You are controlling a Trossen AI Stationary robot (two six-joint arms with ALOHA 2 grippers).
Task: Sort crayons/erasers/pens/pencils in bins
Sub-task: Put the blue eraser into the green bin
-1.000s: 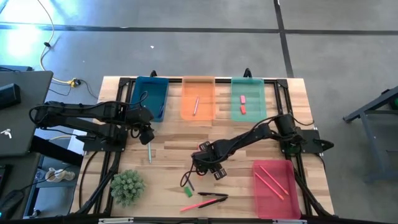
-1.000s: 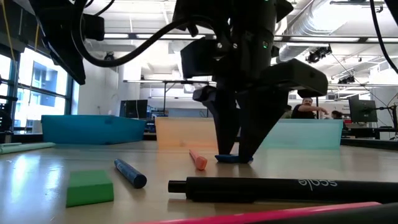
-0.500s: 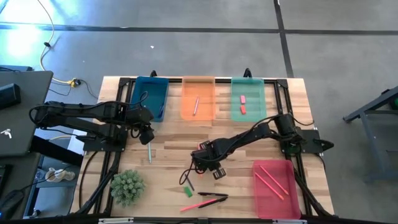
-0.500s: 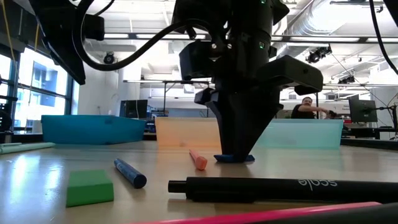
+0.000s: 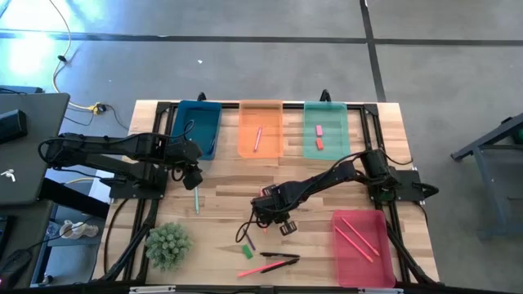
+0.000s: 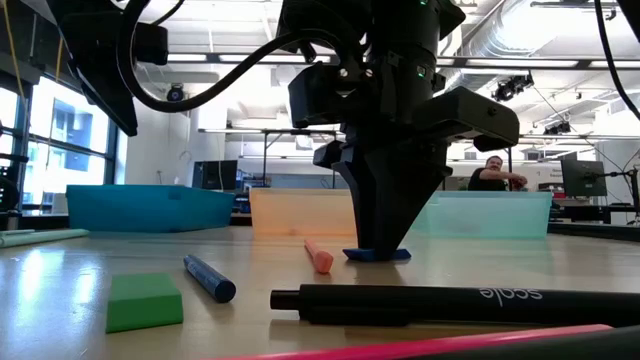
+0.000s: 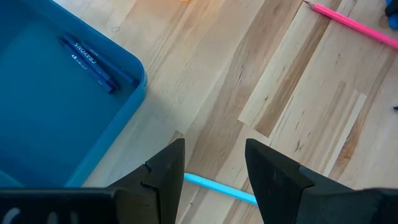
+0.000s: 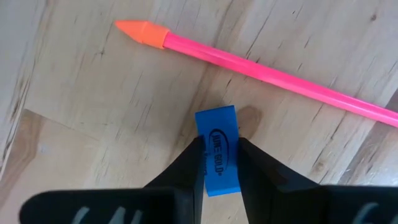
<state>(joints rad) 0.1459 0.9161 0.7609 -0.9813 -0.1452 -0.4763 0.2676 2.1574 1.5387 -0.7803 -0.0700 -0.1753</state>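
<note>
My right gripper [image 5: 266, 214] stands at the table's middle, pointing down, shut on a blue eraser [image 8: 217, 146] that lies on the wood; the eraser also shows in the low view [image 6: 378, 254]. A green eraser [image 5: 246, 251] lies nearer the front edge. My left gripper [image 5: 194, 175] is open and empty beside the blue bin [image 5: 198, 126], above a light-blue stick [image 7: 219, 187]. The orange bin [image 5: 261, 128] and green bin [image 5: 325, 128] stand at the back. The red-pink bin [image 5: 359, 245] stands front right. My right gripper pinches the blue eraser's two long sides [image 8: 208, 165] between its two fingers, on the half nearer the wrist. The fingers [image 6: 372, 215] come from above, pointing down, and lie along the eraser. The eraser lies flat on the table.
A pink stick with an orange tip [image 8: 249, 62] lies just past the blue eraser. A blue crayon [image 6: 208, 278], a black pen [image 6: 450, 300] and a pink stick [image 5: 260, 268] lie near the front edge. A small green plant [image 5: 167, 243] stands front left.
My right gripper's fingers stood apart on either side of the blue eraser and have shut on it. The eraser still lies on the table in the same place.
</note>
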